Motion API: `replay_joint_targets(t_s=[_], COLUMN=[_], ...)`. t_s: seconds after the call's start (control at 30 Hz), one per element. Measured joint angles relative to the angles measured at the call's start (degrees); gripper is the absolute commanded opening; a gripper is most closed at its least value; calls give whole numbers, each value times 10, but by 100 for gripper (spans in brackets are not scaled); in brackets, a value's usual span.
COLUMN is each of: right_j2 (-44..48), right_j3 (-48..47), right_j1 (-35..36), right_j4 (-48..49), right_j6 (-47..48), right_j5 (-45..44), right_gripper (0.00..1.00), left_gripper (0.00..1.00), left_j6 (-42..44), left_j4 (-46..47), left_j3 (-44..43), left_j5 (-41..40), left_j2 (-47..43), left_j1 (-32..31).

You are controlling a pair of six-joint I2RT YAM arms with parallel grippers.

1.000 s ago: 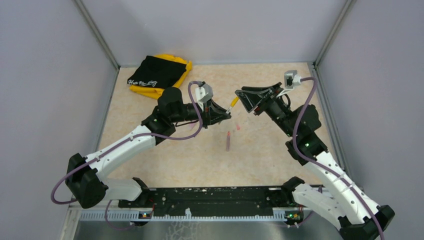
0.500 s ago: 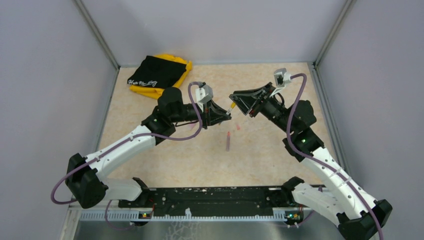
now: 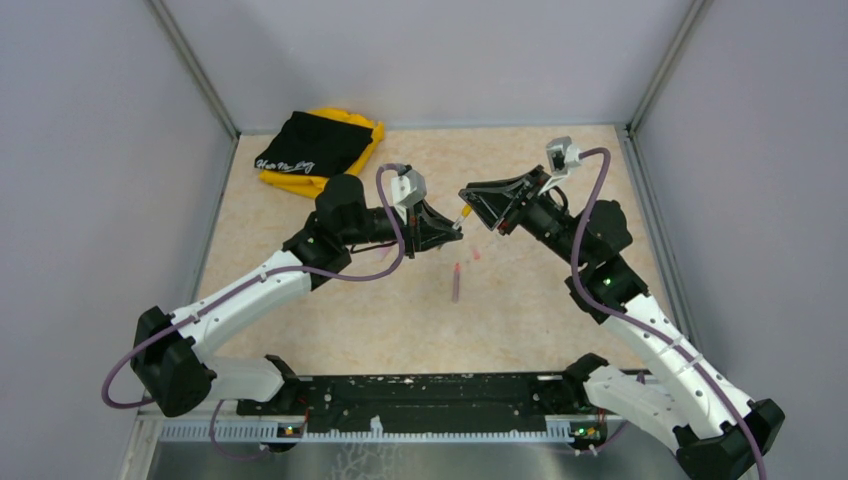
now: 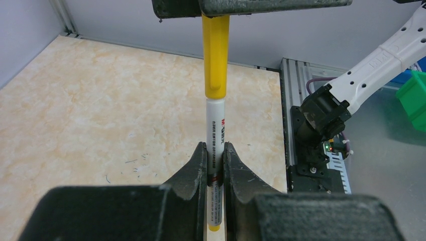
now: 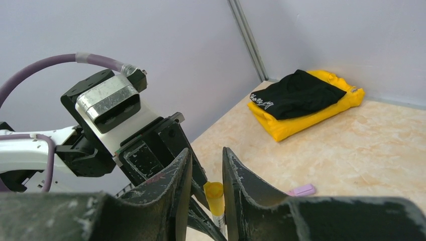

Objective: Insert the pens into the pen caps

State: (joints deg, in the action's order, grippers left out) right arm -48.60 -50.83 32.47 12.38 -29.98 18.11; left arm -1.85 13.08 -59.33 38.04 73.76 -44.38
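Observation:
My left gripper (image 4: 215, 148) (image 3: 455, 232) is shut on a white pen (image 4: 216, 125), held above the table and pointing at the right arm. An orange-yellow cap (image 4: 216, 55) (image 5: 214, 196) (image 3: 466, 212) sits on the pen's far end. My right gripper (image 5: 206, 150) (image 3: 468, 200) straddles that cap. One finger lies against it and a gap shows on the other side, so the jaws stand open. A pinkish-red pen (image 3: 456, 283) lies on the table below, with a tiny pink cap (image 3: 476, 254) near it. A lilac cap (image 5: 302, 190) lies on the table too.
A folded yellow and black cloth (image 3: 315, 148) (image 5: 301, 98) lies at the back left corner. Grey walls enclose the table on three sides. The black base rail (image 3: 430, 395) runs along the near edge.
The right gripper has moved slightly closer to the left gripper and now has its fingers on both sides of the yellow cap. Its jaws have narrowed. The left arm has held still.

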Motion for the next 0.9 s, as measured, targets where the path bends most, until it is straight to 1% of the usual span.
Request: replay_joint_targets(t_s=[0.43, 0.57, 0.8, 0.9], right_j2=[0, 0, -2, -2], right_j3=[2, 2, 7, 7], right_j1=[0, 0, 0, 0], right_j4=[-4, -14, -17, -17], right_j6=[5, 8, 10, 10], right_j5=[0, -1, -2, -2], right_gripper=[27, 26, 18, 12], left_gripper=[0, 0, 0, 0], left_j6=[0, 0, 0, 0], left_j4=[0, 0, 0, 0], left_j3=[0, 0, 0, 0], left_j5=[0, 0, -1, -2], left_j2=[0, 0, 0, 0], left_j1=[0, 0, 0, 0])
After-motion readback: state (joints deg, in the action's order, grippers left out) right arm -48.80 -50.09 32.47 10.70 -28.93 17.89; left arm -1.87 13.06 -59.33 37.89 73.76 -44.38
